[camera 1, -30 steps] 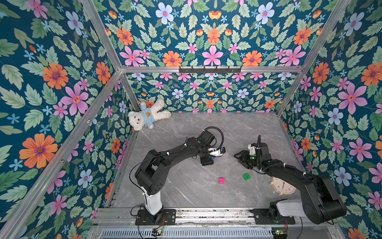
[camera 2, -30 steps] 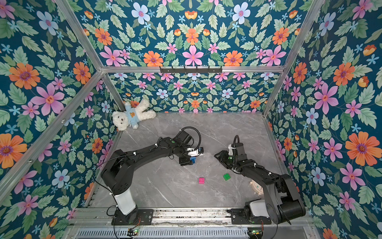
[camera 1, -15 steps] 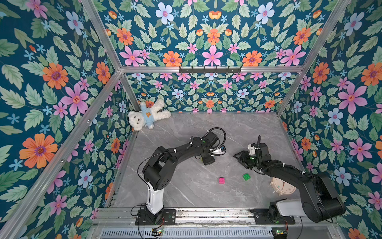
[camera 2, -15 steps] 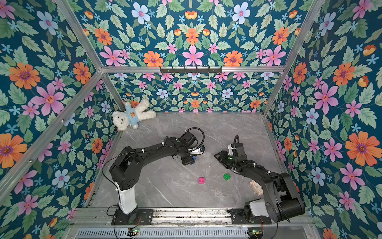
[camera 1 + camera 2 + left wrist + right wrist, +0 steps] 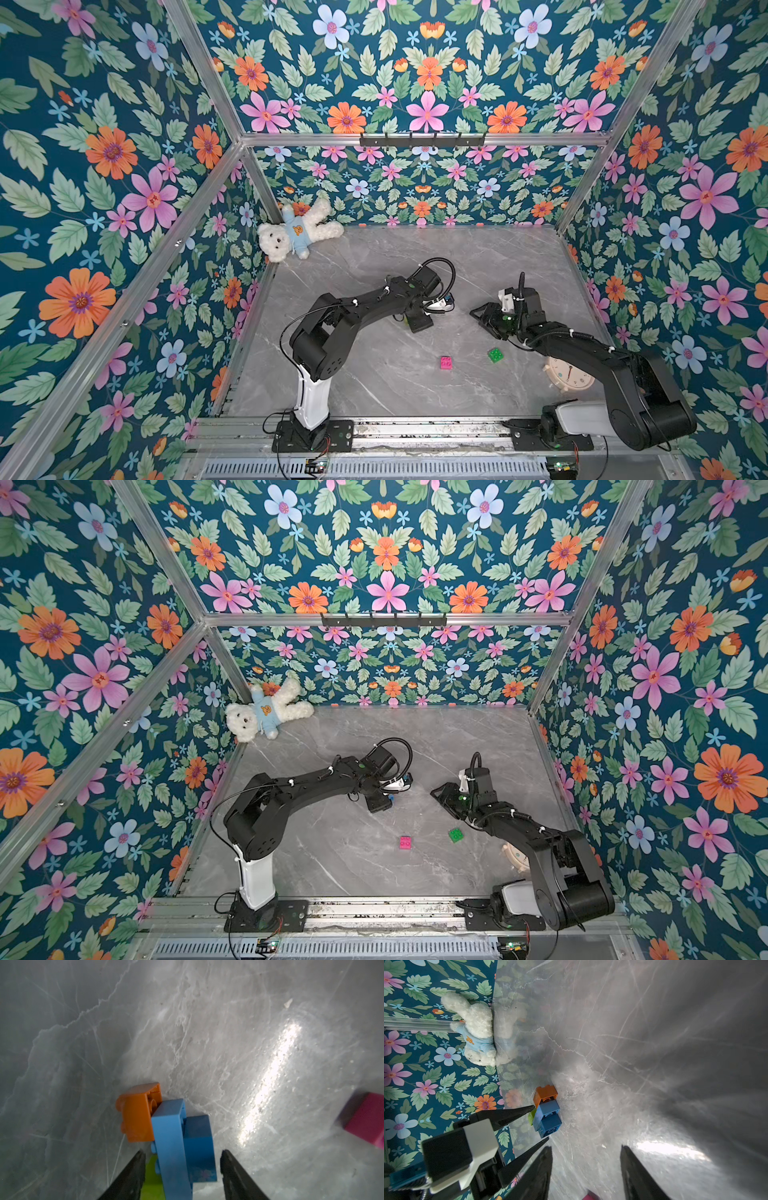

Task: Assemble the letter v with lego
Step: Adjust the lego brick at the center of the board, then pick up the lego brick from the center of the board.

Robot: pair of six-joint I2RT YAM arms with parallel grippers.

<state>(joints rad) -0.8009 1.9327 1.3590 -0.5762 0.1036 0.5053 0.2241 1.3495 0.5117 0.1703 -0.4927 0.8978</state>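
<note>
A joined lego cluster lies on its side on the grey floor: an orange brick (image 5: 138, 1113), a long light-blue brick (image 5: 170, 1142), a dark blue brick (image 5: 199, 1142) and a lime brick (image 5: 152, 1178). My left gripper (image 5: 180, 1153) is open and straddles it. One finger is at the lime side, and a thin strip of floor shows between the other finger and the dark blue brick. In both top views the left gripper (image 5: 419, 322) (image 5: 380, 802) hides most of the cluster. A loose pink brick (image 5: 446, 362) and a loose green brick (image 5: 495, 355) lie nearer the front. My right gripper (image 5: 482, 318) (image 5: 586, 1148) is open and empty, to the right of the cluster.
A white teddy bear (image 5: 297, 235) lies in the back left corner. A small round clock (image 5: 567, 374) lies on the floor under the right arm. Flowered walls close in the floor on three sides.
The left arm's elbow has shifted right and its gripper has come down around the cluster, with the jaws narrowing. The right arm and the loose bricks have not moved.
</note>
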